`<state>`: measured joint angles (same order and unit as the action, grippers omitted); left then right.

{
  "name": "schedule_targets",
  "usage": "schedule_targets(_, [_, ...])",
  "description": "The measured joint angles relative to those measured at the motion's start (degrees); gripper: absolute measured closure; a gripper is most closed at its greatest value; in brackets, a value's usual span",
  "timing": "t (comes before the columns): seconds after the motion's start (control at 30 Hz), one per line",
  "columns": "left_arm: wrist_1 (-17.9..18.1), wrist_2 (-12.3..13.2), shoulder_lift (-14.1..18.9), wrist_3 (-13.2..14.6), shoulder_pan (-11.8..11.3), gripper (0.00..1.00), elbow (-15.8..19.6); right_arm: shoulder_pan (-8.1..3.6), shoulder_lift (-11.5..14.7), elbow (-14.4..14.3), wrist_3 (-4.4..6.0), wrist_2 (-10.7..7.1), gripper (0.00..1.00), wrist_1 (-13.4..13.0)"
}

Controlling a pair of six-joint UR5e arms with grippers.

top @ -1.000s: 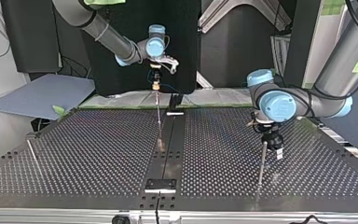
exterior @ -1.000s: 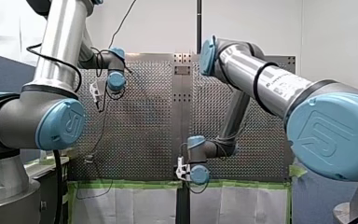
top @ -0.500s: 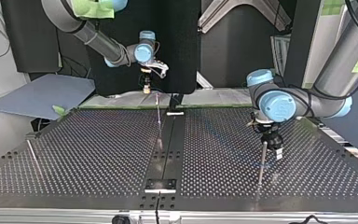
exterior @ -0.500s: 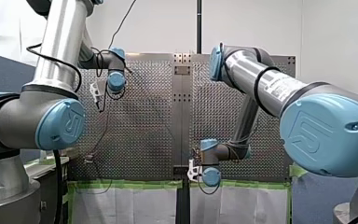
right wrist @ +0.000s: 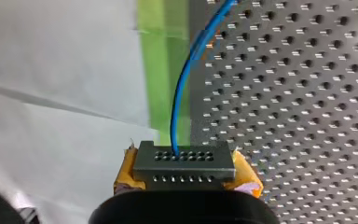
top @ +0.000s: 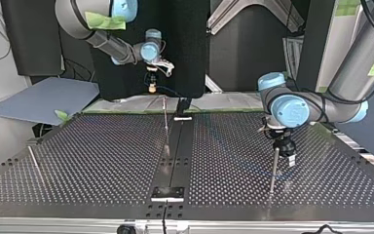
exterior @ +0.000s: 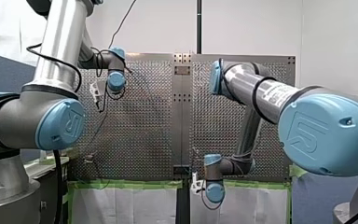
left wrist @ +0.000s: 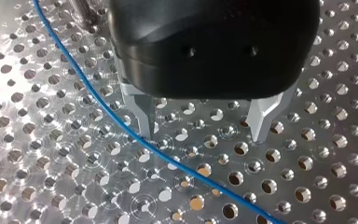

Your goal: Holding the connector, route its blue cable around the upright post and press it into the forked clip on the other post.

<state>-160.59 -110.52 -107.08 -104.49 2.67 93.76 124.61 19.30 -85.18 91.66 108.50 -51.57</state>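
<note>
connector [right wrist: 183, 161] clamped in right pincer [right wrist: 185, 177], blue cable [right wrist: 179, 93] ahead

Green tape [right wrist: 158, 70] edges the perforated table [right wrist: 307, 93], white sheeting [right wrist: 51, 56] beside it, a grey board [top: 44, 100] nearby.

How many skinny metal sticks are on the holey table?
3 in the top view: left stick standing alone, middle stick near the centre, right stick under my left gripper. Others may be hidden.
</note>
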Motion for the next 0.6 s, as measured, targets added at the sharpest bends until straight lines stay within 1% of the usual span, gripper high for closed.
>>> schedule_targets(0.23, [0.00, 0.00, 0.00, -0.01, -0.08, 0.00, 0.00, 0.25, -3.64, 0.42, -0.65, -0.60, 1.00, -0.62])
schedule_targets(0.43, [0.00, 0.00, 0.00, -0.01, -0.10, 0.00, 0.00, 0.32, -6.33, 1.63, -0.80, -0.45, 1.00, -0.73])
schedule_targets(0.5, [0.00, 0.00, 0.00, -0.01, -0.10, 0.00, 0.00, 0.36, -6.55, 1.38, -0.94, -0.29, 1.00, -1.02])
schedule_targets(0.6, [0.00, 0.00, 0.00, -0.01, -0.10, 0.00, 0.00, 0.09, -5.90, 0.33, -0.96, -0.23, 1.00, -2.11])
